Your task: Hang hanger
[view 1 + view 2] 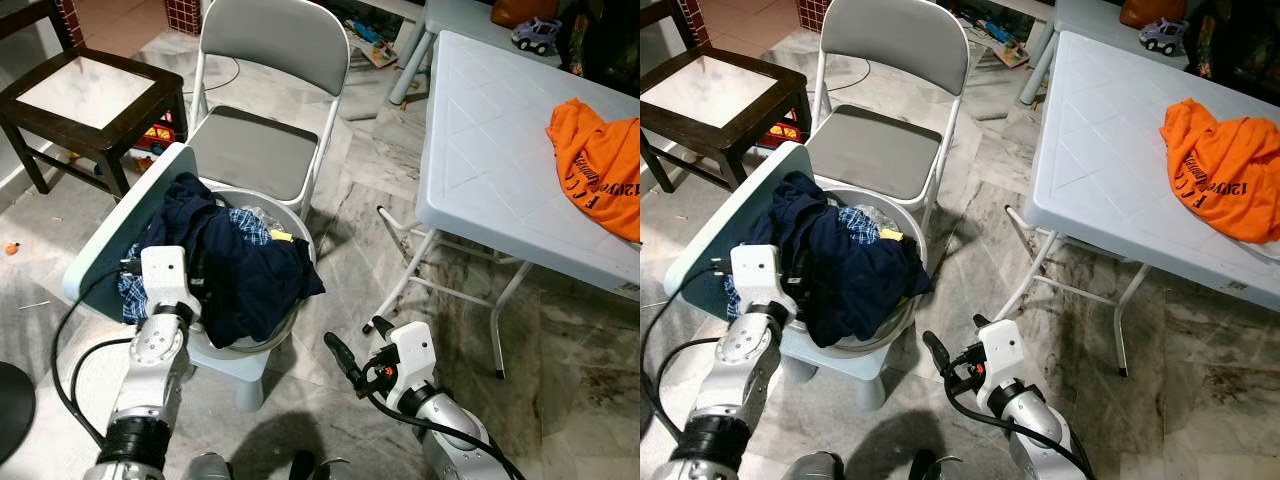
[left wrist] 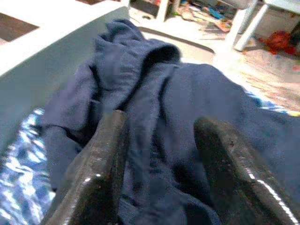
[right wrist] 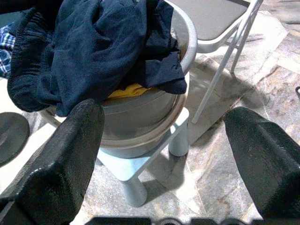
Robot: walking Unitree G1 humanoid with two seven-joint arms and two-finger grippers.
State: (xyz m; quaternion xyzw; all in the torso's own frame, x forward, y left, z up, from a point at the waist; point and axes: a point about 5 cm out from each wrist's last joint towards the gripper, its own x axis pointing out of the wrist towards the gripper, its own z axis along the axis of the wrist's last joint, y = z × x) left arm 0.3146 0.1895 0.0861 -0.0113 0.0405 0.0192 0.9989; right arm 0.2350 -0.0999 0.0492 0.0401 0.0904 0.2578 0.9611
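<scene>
A grey laundry basket (image 1: 262, 340) heaped with dark navy clothes (image 1: 240, 265) and a blue checked cloth (image 1: 132, 290) sits on a small pale blue chair (image 1: 120, 235). My left gripper (image 2: 159, 178) is pushed into the navy heap from the basket's left side. It is open, and navy cloth lies between its two black fingers (image 2: 96, 168). My right gripper (image 1: 360, 342) hovers low over the floor to the right of the basket, open and empty, pointing toward it. In the right wrist view the basket (image 3: 140, 126) lies ahead between the spread fingers (image 3: 61, 159).
A grey folding chair (image 1: 262, 140) stands just behind the basket. A white plastic table (image 1: 490, 150) on the right carries an orange shirt (image 1: 600, 165). A dark wooden chair is at far left. A black cable trails on the floor.
</scene>
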